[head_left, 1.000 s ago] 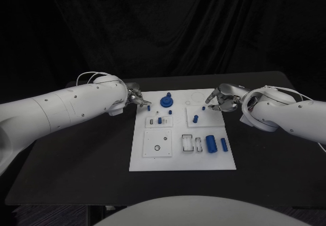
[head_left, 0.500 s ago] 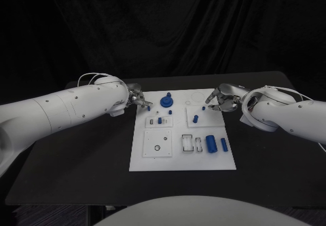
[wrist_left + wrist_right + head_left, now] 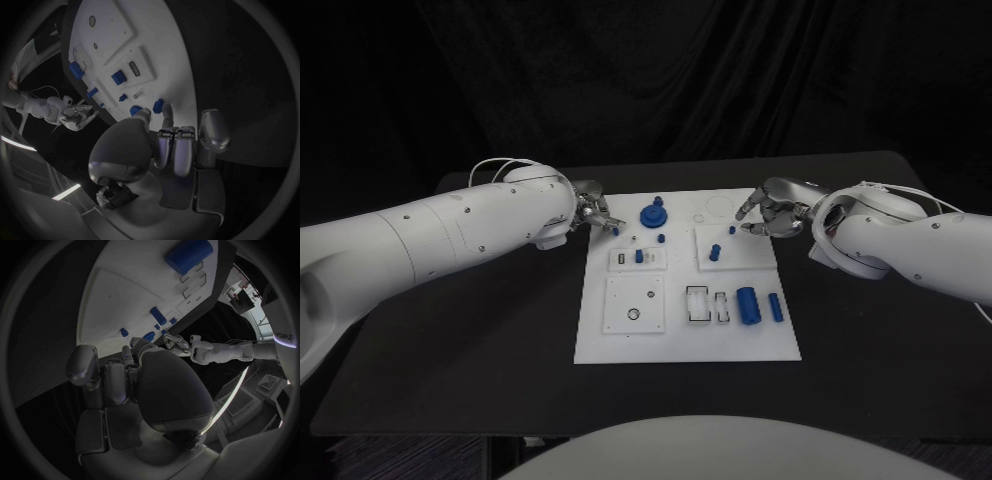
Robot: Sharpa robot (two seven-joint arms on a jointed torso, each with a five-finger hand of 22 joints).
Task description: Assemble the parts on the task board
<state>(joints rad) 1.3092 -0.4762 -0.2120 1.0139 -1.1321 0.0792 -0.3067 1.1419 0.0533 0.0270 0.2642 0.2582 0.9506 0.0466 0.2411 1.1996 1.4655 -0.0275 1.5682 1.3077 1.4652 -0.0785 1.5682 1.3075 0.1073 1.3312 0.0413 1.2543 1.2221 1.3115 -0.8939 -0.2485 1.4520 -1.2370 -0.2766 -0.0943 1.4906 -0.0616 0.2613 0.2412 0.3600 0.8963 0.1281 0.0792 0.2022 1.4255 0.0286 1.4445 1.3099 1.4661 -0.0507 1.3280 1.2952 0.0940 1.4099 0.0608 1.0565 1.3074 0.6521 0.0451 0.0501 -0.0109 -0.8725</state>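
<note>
The white task board (image 3: 689, 300) lies in the middle of the black table. My left hand (image 3: 593, 212) is at the board's far left edge beside a small blue peg (image 3: 616, 229), which stands on the board at my fingertips (image 3: 165, 114). A large blue knob (image 3: 653, 214) stands just right of it. My right hand (image 3: 773, 215) hovers at the board's far right edge with its fingers loosely curled and nothing in them. A small blue peg (image 3: 731, 230) stands close to that hand, apart from its fingertips (image 3: 128, 352).
More blue parts sit on the board: a short peg (image 3: 639, 256) in the left block and another behind it, a peg (image 3: 714, 252) in the right block, and a thick cylinder (image 3: 747, 305) with a thin one (image 3: 776, 307) near the right edge. Bare black table (image 3: 473, 330) surrounds the board.
My left arm has shifted slightly towards the board while its hand stays at the peg. The right hand has not moved.
</note>
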